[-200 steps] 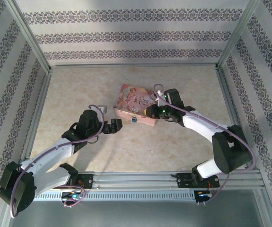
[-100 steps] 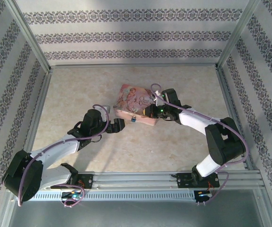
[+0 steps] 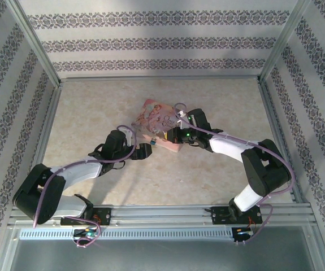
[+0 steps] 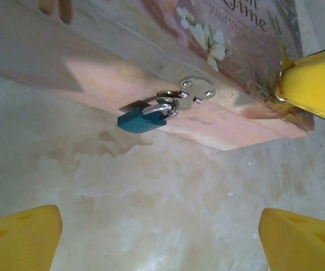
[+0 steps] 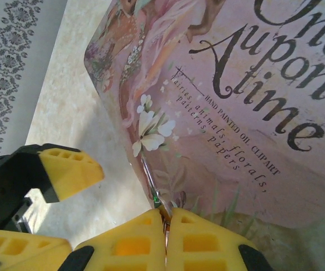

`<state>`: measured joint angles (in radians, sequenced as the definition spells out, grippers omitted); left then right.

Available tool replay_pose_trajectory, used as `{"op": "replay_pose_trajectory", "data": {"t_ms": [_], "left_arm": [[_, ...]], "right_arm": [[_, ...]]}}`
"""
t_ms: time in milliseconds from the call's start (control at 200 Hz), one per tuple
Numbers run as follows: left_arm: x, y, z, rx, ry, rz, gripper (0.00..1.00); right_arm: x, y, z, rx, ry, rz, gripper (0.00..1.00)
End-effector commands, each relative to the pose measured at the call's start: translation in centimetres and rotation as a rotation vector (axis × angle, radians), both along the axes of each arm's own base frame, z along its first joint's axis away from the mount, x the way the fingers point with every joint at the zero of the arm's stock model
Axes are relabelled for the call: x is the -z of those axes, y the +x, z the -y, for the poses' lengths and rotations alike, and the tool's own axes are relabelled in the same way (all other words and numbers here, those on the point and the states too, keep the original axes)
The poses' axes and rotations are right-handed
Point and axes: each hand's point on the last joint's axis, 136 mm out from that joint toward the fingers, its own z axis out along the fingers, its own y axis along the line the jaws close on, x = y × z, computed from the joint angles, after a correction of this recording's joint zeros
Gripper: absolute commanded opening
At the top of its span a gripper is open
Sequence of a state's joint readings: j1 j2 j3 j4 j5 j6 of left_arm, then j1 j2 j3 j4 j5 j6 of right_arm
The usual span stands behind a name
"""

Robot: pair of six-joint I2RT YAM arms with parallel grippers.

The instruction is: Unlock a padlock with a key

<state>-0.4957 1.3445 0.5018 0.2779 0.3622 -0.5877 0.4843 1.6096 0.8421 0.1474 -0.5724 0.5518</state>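
Two robot arms meet at a pink illustrated tin on a beige table.
Nearest, the left gripper holds its yellow jaws wide apart with nothing between them, facing the padlock. This tiny blue-bodied lock hangs by its silver shackle from the clasp on the tin's near side. Just right of it, the right gripper has its jaws pressed together against the tin's edge. Farthest back stands a patterned wallpaper wall.

Left gripper advanced to padlock; tin turned, shifted left with right gripper.
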Motion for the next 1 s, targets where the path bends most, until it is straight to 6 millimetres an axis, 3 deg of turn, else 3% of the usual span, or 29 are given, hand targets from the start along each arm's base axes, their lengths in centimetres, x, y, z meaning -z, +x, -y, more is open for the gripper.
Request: {"op": "replay_pose_trajectory", "data": {"t_ms": [0, 160, 440, 1000], "left_arm": [[-1.4, 1.4, 1.0, 0.026, -0.049, 0.048, 0.87], [-0.6, 2.6, 1.4, 0.053, -0.061, 0.028, 0.81], [0.1, 4.3, 2.9, 0.115, -0.054, 0.065, 0.79], [1.9, 6.0, 4.5, 0.201, -0.016, 0.084, 0.64]], "right_arm": [[2.6, -1.3, 0.2, 0.002, -0.039, -0.083, 0.0], [2.7, -1.4, 0.3, 0.005, -0.04, -0.085, 0.0], [2.7, -1.5, 0.6, 0.011, -0.044, -0.082, 0.0], [2.8, -1.6, 0.6, 0.009, -0.052, -0.085, 0.0]]}}
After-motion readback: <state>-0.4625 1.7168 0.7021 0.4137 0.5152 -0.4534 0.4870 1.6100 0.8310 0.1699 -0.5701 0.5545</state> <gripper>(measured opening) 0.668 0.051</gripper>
